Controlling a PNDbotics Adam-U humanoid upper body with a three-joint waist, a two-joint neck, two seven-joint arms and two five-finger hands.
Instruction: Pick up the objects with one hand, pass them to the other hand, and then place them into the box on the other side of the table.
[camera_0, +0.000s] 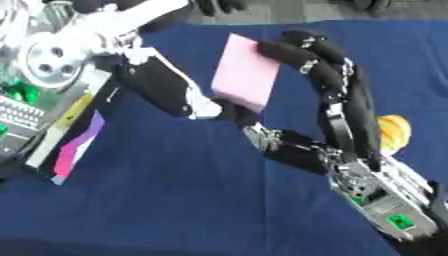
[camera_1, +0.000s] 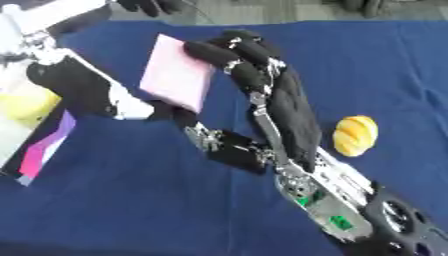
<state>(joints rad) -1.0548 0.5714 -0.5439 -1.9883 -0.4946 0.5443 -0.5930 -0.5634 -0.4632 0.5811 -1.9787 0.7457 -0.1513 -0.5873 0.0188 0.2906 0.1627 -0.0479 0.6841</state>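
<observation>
Blue table (camera_1: 131, 200); right robot hand (camera_1: 284, 107) clamped on pink block (camera_1: 178, 72), left robot hand (camera_1: 83, 90) touching, not gripping.

Matt pink pad (camera_1: 178, 77); blue cloth table (camera_1: 131, 200); glossy yellow object (camera_1: 355, 135).

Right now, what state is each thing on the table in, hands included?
pink block: off the cloth, held by the right hand alone
right hand: fingers curled over the block's right edge
left hand: at the block's lower edge, fingers open
yellow object: lying on the blue cloth, untouched
</observation>
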